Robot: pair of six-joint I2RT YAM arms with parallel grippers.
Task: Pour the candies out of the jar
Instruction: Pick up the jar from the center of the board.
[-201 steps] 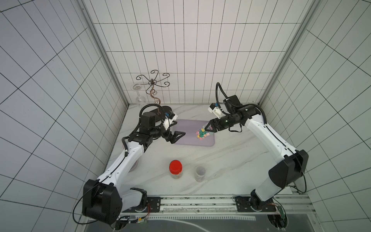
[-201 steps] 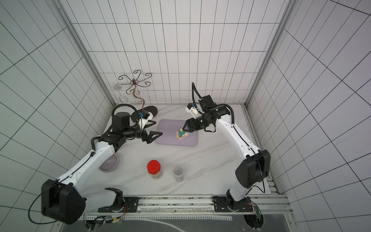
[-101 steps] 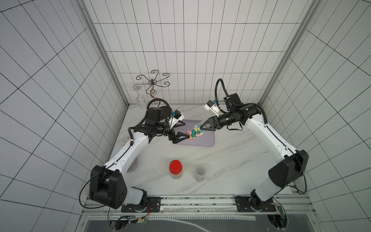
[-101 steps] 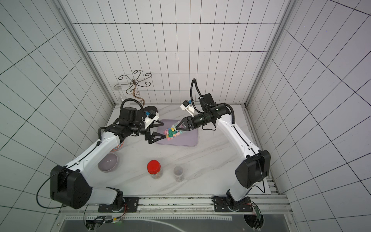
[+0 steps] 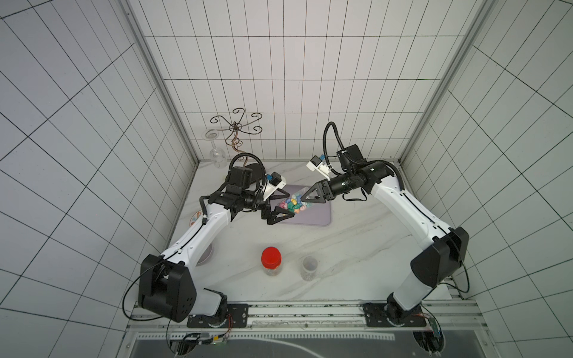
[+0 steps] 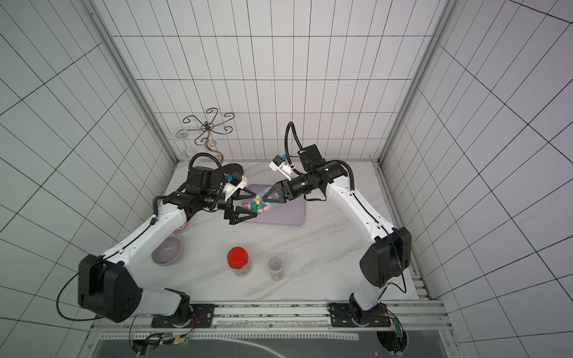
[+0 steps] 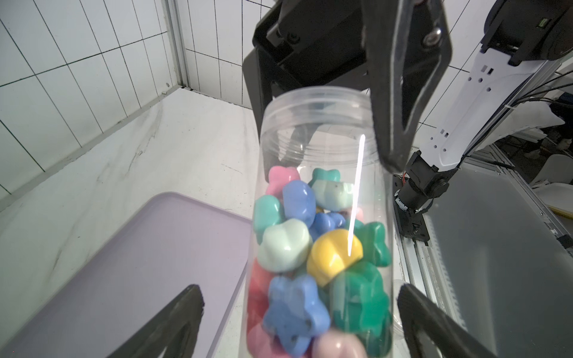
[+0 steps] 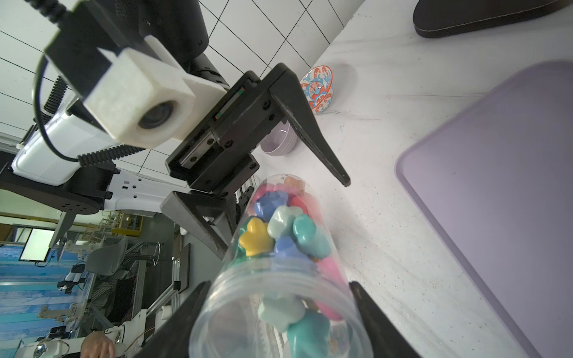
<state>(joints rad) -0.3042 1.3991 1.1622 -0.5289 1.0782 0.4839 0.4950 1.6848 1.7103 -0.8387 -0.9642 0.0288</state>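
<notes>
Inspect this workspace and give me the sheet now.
Surface: marble table, no spill seen.
Job's things: clear jar, lidless, held tilted, mouth end up, by the purple tray's edge; candies inside, none on tray.
Clutter: red-lidded jar, small cup, lilac bowl, patterned dish, wine glass, wire stand.
Grippers: right gripper shut on the jar's mouth end; left gripper open, straddling its base end.
Cables: black hoses loop above both wrists.
Surroundings: white tiled walls.

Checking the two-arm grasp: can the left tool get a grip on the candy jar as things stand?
Probably yes. The left tool is wide open, a finger on either side of the clear jar's base end, nothing between. The right tool grips only the mouth end, leaving the base free.
</notes>
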